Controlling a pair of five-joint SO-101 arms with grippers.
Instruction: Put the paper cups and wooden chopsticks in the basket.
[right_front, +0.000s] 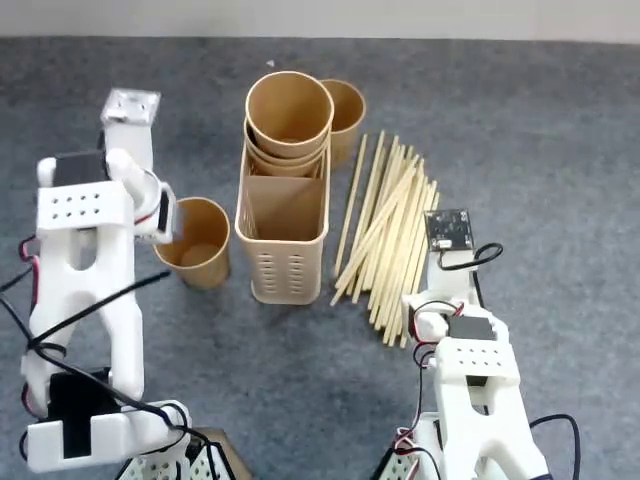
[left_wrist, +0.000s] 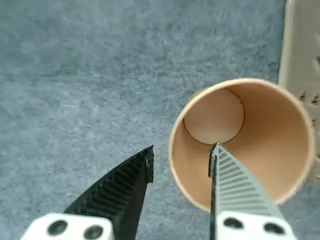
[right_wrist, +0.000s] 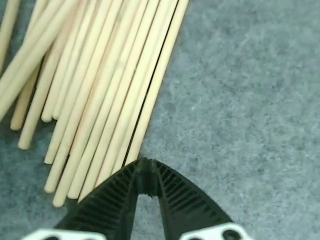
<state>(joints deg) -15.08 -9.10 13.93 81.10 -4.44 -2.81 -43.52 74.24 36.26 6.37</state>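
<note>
Nearest the arms' bases, the right gripper (right_wrist: 145, 167) sits low over the grey worktop (right_front: 540, 150) with its fingers pressed together on nothing. The tips lie just at the near ends of the wooden chopsticks (right_front: 390, 235). These lie loose in a rough bundle at 3 o'clock from the basket (right_front: 285, 270), fanning toward 12 o'clock.

The left gripper (left_wrist: 182, 149) is spread and straddles the wall of the loose paper cup (right_front: 195, 245), with the pale finger inside the cup and the black finger outside it. This cup stands upright just beside the basket at 9 o'clock.

The basket stands upright at centre. The stacked paper cups (right_front: 290, 115) are nested upright in its far compartment. A single paper cup (right_front: 347, 108) stands on the worktop at 1 o'clock from the basket, close behind the stack.
</note>
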